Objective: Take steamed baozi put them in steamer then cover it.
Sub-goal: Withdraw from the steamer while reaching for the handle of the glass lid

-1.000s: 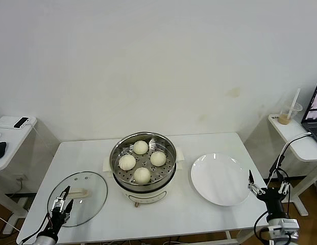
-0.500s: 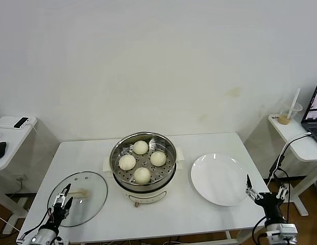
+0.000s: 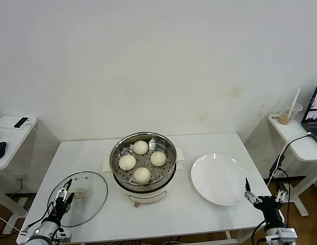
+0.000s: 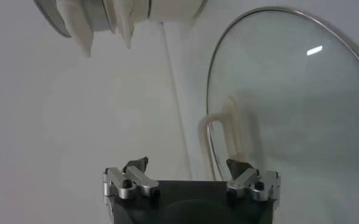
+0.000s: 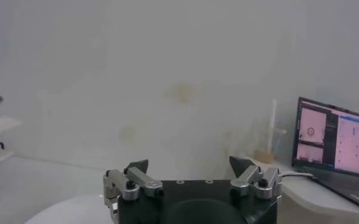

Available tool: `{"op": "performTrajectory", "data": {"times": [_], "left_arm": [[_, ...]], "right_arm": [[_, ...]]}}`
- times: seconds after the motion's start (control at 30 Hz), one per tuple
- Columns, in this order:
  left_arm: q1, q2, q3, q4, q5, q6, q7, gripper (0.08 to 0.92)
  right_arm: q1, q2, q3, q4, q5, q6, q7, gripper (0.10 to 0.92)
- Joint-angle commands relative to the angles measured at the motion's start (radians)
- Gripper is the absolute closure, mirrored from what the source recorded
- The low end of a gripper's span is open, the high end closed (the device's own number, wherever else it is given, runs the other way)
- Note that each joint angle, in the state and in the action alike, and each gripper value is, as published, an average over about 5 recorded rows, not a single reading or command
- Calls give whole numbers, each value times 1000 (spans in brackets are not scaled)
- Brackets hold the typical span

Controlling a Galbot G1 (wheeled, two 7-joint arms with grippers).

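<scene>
Several white-cream baozi (image 3: 142, 175) lie on the perforated tray inside the steel steamer (image 3: 170, 162) at the table's middle. The glass cover (image 3: 92, 196) lies flat on the table at front left, its cream handle (image 3: 81, 193) up. My left gripper (image 3: 65, 195) stands open just short of that handle, over the cover's near rim. In the left wrist view the cover (image 4: 289, 91) and its handle (image 4: 219, 137) lie ahead of the open left gripper (image 4: 187, 165), nearer one finger. My right gripper (image 3: 262, 196) hangs open and empty off the table's front right corner.
An empty white plate (image 3: 221, 178) lies right of the steamer. A side table at the right carries a cup with a straw (image 3: 290, 113) and a laptop (image 5: 334, 137). Another side table (image 3: 10, 133) stands at the left.
My left gripper has edged forward over the cover's rim toward the handle. The right gripper has sunk a little and drifted toward the table's front corner. Both stay open.
</scene>
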Motion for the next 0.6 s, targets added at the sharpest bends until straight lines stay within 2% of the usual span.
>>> {"op": "performTrajectory", "data": {"times": [0.03, 0.6], "left_arm": [[-82, -3, 8, 43, -3, 2, 0, 177], [-109, -16, 14, 92, -66, 0, -10, 178]], "right_arm": [[-20, 3, 0, 12, -9, 3, -2, 203], [-32, 6, -18, 23, -30, 5, -14, 203]]}}
